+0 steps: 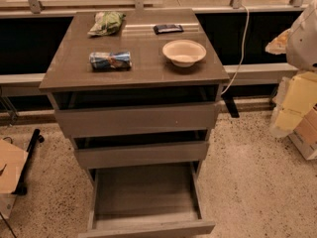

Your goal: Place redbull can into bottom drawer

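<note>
Three-drawer cabinet (64,100), bottom drawer (146,195) pulled out; redbull can (110,60) on the tabletop (148,76).
Upper two drawers (138,120): slightly ajar. Gripper (303,36): pale bulk at right edge, well apart from the can; open or closed cannot be told. White bowl (184,52): front right of tabletop. Can: lying on its side, front left. Green-and-white bag (106,23): back left. Black packet (168,28): back centre.

- Can (110,60) lying on its side on tabletop (143,73), left of bowl (184,52).
- Bag (106,23) and black packet (168,29) behind them.
- Bottom drawer (146,195) open wide.
- End effector at the right edge of the frame.
</note>
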`<control>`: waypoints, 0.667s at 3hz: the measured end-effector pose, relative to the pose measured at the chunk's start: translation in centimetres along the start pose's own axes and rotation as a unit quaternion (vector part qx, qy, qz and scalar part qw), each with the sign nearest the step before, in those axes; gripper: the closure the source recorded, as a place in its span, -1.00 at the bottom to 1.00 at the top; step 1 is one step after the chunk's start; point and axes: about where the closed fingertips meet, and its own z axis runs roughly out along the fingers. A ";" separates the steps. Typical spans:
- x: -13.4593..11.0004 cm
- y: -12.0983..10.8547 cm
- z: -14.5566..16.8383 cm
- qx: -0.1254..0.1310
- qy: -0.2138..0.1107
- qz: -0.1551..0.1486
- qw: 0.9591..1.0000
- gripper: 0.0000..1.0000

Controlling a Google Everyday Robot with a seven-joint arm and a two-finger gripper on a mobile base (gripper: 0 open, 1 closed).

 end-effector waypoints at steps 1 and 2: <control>0.0 0.0 0.0 0.000 0.000 0.000 1.000 -1.00; -0.2 -0.5 0.3 0.005 0.031 -0.002 1.000 -1.00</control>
